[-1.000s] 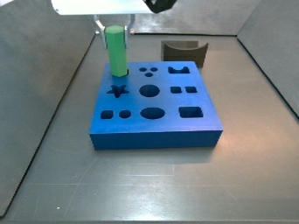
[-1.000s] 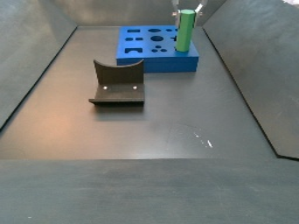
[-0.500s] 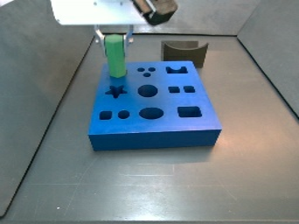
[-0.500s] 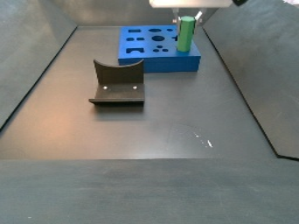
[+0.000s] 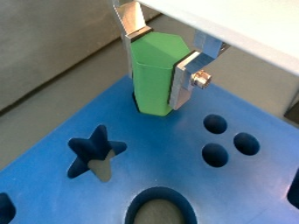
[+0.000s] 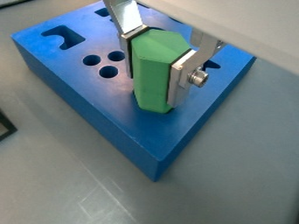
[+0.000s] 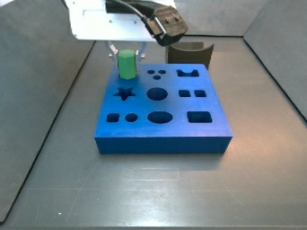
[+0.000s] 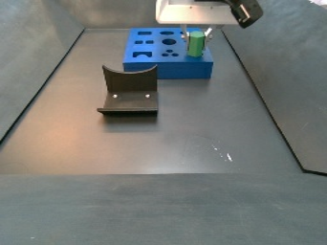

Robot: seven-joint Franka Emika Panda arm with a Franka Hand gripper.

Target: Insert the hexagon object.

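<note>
No readable text, labels, brands, numbers or signs anywhere. Checked: green peg [image 5: 155,72], blue board [image 6: 82,83], dark curved block [image 8: 128,93], gripper [image 6: 159,42] over the board's corner, closed on the peg. All plain and unmarked.
</note>
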